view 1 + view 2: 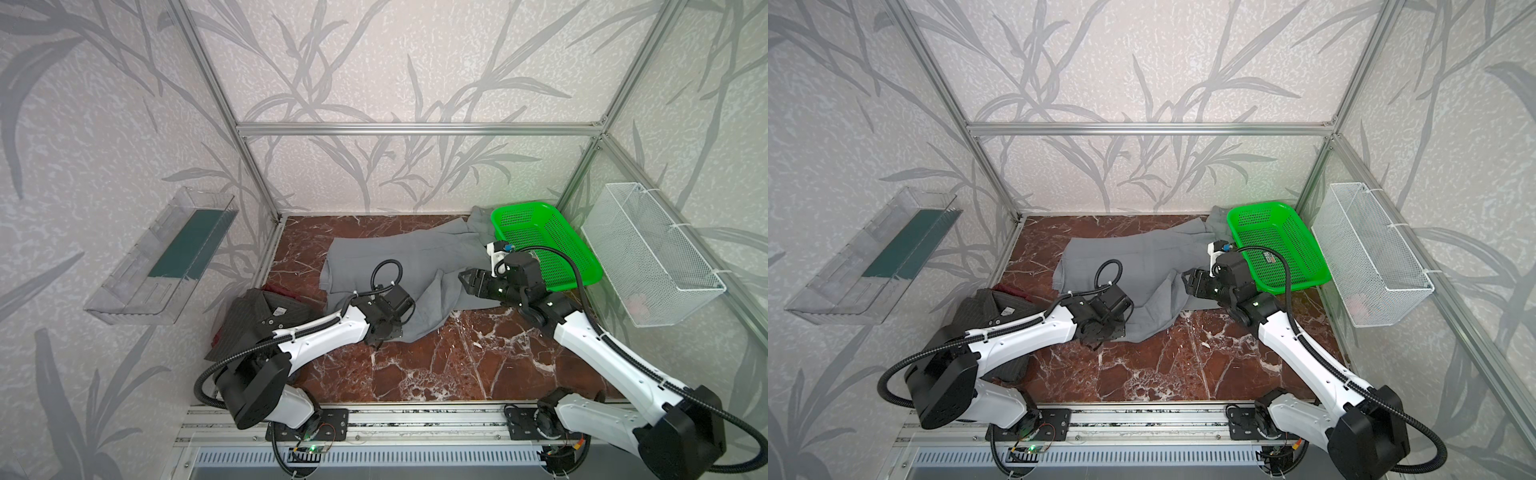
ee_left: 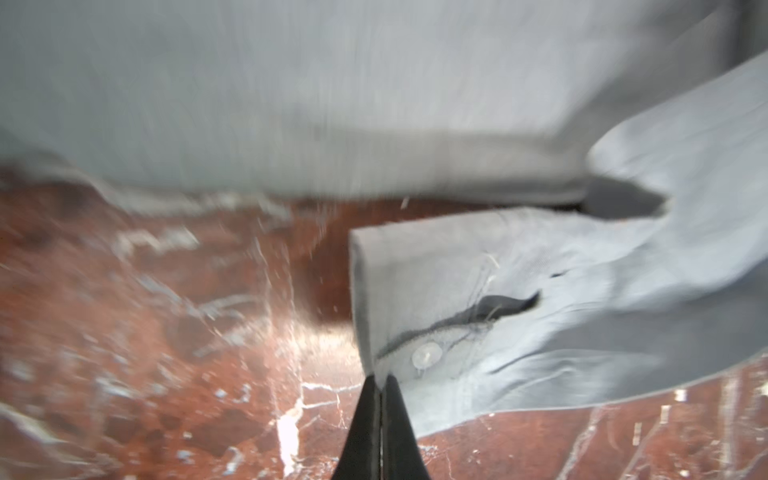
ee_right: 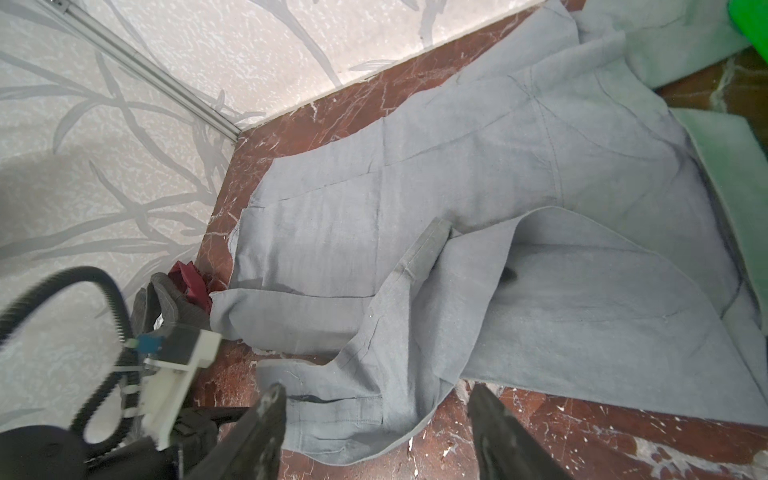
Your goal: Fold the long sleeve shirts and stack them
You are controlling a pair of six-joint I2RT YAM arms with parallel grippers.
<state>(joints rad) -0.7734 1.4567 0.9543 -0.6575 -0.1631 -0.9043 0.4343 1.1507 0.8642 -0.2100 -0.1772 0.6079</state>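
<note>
the grey shirt (image 1: 386, 257) lies spread and rumpled on the red marble table (image 1: 436, 365). in both top views it runs from the middle out toward 1 o'clock, where its far end meets the green basket (image 1: 540, 232), which sits at 2 o'clock. one sleeve trails down toward 6 o'clock, and its cuff (image 2: 436, 299), with a pale button (image 2: 427, 354), ends at the left gripper (image 2: 380, 380). the left wrist view is blurred, but it shows the jaws pressed together with only a hairline slit between them and the corner of the cuff nipped at their tips. whether the cuff is lifted off the marble, i cannot tell. the right gripper (image 3: 378, 395) stands at about 3 o'clock of the shirt, pointing in toward it. its jaws are wide apart with nothing between them, and it hangs over the shirt's near edge, where cloth gives way to marble. the pinstriped shirt (image 1: 249, 316) sits at 8 o'clock of the table, collar and label uppermost, partly hidden under the left arm and just beside the grey shirt's hem. a dark red cloth (image 1: 282, 289) peeks out at its 12 o'clock side.
</note>
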